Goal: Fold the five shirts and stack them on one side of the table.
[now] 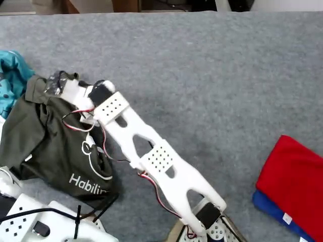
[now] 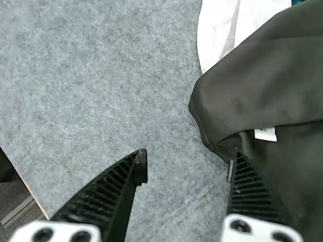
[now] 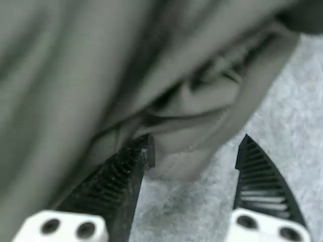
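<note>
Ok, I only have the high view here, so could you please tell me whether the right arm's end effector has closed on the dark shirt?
Observer: Not yet. The right end effector is open, with a fold of the dark shirt between its jaws.
Operator: Thanks, and the left one?
Observer: The left end effector is open too, over bare table beside that shirt's edge.
Operator: Is anything else near it?
Observer: A white garment shows past the dark shirt's edge.
</note>
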